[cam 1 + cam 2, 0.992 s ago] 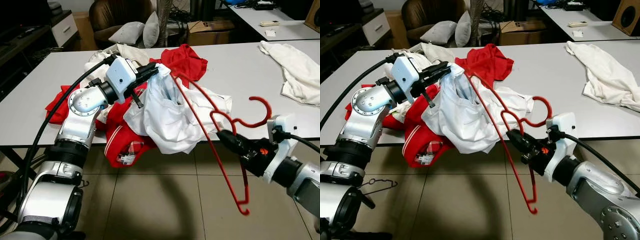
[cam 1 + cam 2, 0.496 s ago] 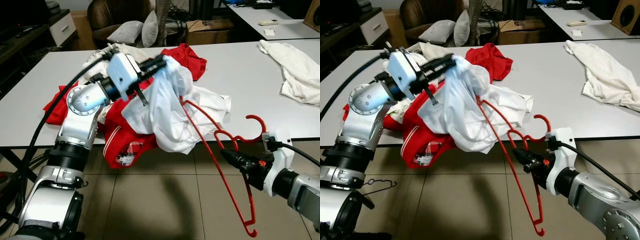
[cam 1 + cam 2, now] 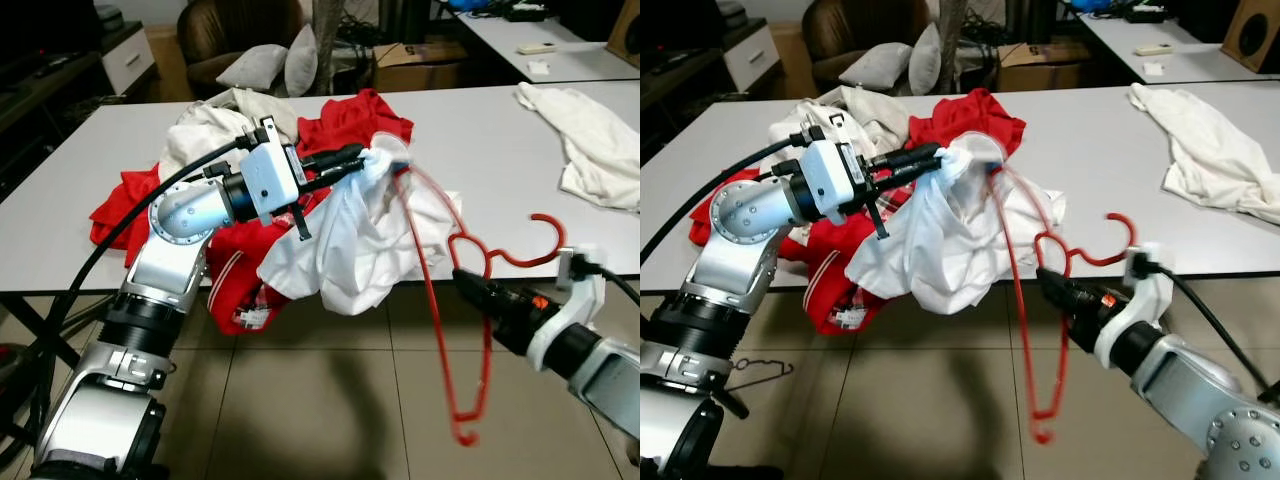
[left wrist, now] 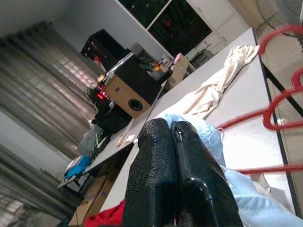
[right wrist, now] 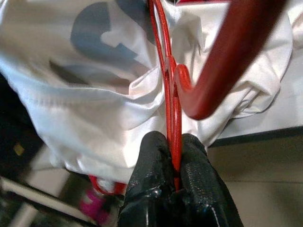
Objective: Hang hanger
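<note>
Over the table edge: one red hanger (image 3: 470,300) is hanging in the air, its hook (image 3: 530,245) curling up just beside the right wrist and its long frame dropping toward the floor (the lower end is blurred).
Right gripper (image 3: 462,276): its two black fingers (image 5: 156,161) are clenching the hanger's thin red wire, seen close up in the right wrist view, where the wire (image 5: 171,118) is running down between them.
Left gripper (image 3: 362,155): its two fingers (image 4: 156,170) are pressing together on a fold of one pale blue-white shirt (image 3: 350,235), holding it lifted above the pile.
Shirt and hanger: one arm of the hanger is rising to the shirt's gathered top, right by the left fingertips; whether it is running inside the cloth I cannot tell.
White table (image 3: 480,130): one table is bearing the heap in front of the robot.
Clothes pile: several red garments (image 3: 355,110) and at least one cream garment (image 3: 215,125) are lying bunched together (an exact count is not possible), with some red cloth drooping over the near edge.
Separate garment: one cream-white piece (image 3: 590,140) is lying well apart, toward the table's right end.
Floor: one thin dark wire hanger (image 3: 758,371) is lying on the tiles (image 3: 300,420) by the left arm.
Background: two grey cushions (image 3: 280,62) are resting on one brown armchair (image 3: 235,25).
</note>
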### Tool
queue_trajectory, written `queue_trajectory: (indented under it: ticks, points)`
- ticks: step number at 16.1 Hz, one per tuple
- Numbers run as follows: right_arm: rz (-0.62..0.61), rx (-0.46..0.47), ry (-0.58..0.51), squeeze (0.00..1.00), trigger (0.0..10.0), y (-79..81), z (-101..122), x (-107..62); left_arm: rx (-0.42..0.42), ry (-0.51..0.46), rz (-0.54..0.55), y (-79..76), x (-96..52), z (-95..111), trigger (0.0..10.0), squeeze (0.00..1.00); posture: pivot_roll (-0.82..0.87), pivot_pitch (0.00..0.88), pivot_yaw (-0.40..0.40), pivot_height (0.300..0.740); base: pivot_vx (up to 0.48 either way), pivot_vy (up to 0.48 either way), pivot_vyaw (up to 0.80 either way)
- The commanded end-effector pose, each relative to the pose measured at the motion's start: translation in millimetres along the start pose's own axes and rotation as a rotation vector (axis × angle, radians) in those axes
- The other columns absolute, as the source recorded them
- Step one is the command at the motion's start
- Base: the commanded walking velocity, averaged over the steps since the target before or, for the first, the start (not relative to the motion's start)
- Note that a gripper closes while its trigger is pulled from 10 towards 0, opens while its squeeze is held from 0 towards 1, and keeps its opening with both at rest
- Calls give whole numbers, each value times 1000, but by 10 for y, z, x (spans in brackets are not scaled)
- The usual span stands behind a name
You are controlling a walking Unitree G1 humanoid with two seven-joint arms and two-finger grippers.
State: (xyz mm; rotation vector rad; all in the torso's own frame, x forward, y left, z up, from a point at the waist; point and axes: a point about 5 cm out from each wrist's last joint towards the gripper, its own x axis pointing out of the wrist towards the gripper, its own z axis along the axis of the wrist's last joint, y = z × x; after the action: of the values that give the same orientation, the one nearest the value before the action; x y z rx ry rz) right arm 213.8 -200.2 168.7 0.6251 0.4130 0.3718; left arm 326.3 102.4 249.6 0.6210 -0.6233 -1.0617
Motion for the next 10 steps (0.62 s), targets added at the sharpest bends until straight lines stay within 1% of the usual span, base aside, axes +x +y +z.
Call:
queue_trajectory:
  ticks: [1, 3, 4, 5, 6, 7, 8, 9, 10]
  points:
    - [9, 38, 8, 0, 10000, 1, -14, 2, 28, -14, -9, 1, 8, 47, 0, 0, -176, 0, 72, 740, 0, 0, 0]
    - [-30, 173, -29, 0, 10000, -80, -42, 61, 46, -9, -15, 8, 12, 52, 0, 0, -176, 0, 70, 740, 0, 0, 0]
    - [-60, 246, -72, 0, 10000, -139, -6, 90, 50, 1, -23, 0, -5, 43, 0, 0, -176, 0, 69, 740, 0, 0, 0]
    - [-67, 299, -115, 0, 10000, -158, 59, 122, 49, 18, -32, -18, -26, 18, 0, 0, -176, 0, 70, 740, 0, 0, 0]
    - [-57, 330, -145, 0, 10000, -151, 109, 143, 54, 35, -46, -40, -39, -9, 0, 0, -176, 0, 70, 740, 0, 0, 0]
    - [-24, 450, -219, 0, 10000, -102, 235, 243, 47, 108, -82, -146, -96, -144, 0, 0, -179, 0, 73, 740, 0, 0, 0]
    - [-21, 491, -239, 0, 10000, -71, 286, 305, 30, 140, -88, -208, -119, -212, 0, 0, -179, 0, 73, 740, 0, 0, 0]
    - [-10, 511, -249, 0, 10000, -53, 310, 339, 31, 159, -105, -252, -123, -243, 0, 0, -179, 0, 73, 740, 0, 0, 0]
    - [6, 561, -263, 0, 10000, -21, 338, 402, 21, 177, -126, -321, -126, -283, 0, 0, -174, 0, 73, 740, 0, 0, 0]
